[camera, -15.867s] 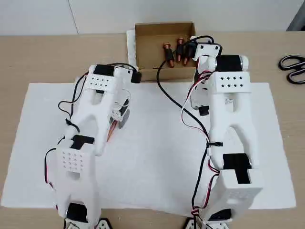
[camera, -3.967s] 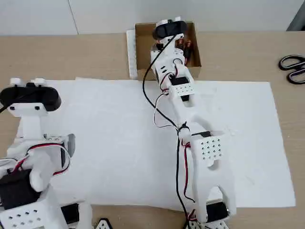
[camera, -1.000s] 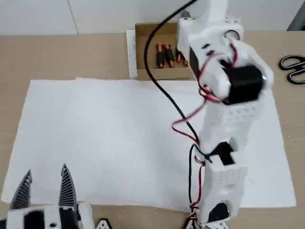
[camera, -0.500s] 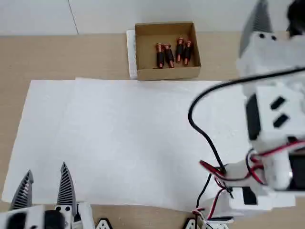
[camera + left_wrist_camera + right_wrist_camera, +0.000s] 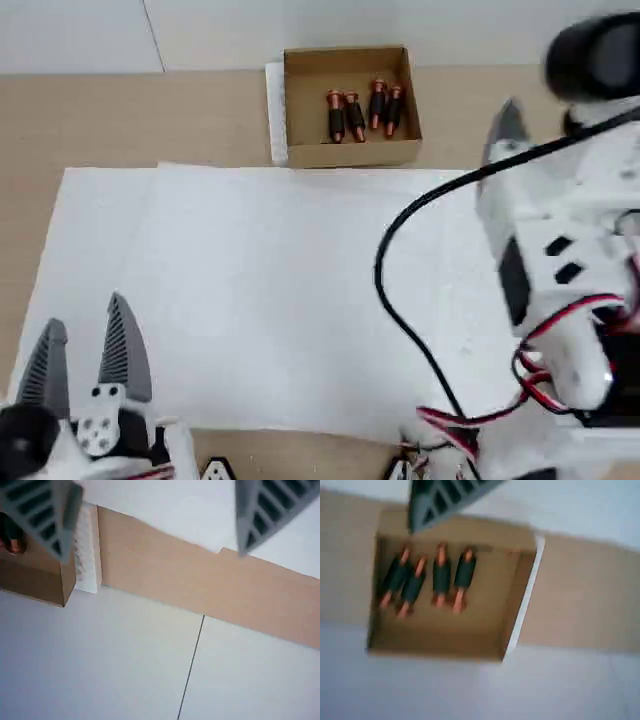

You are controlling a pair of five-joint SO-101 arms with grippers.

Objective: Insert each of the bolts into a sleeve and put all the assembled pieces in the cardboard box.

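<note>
My left pincer (image 5: 85,362) gapes open, well apart from the cardboard box (image 5: 350,154), which sits far ahead and to its right on the bench (image 5: 150,110). Four sleeved bolts (image 5: 355,118) lie side by side inside it. My right pincer (image 5: 505,130) hangs nearer the box; open or closed, I cannot tell.

Right arm (image 5: 560,240), right of frame: white plastic shell, black motor (image 5: 595,60) on top, looping black cable (image 5: 395,300), red wires (image 5: 560,312). Left gripper (image 5: 85,350), lower left: grey ribbed pointed fingers (image 5: 125,345), small screws (image 5: 97,432) on white base.
</note>
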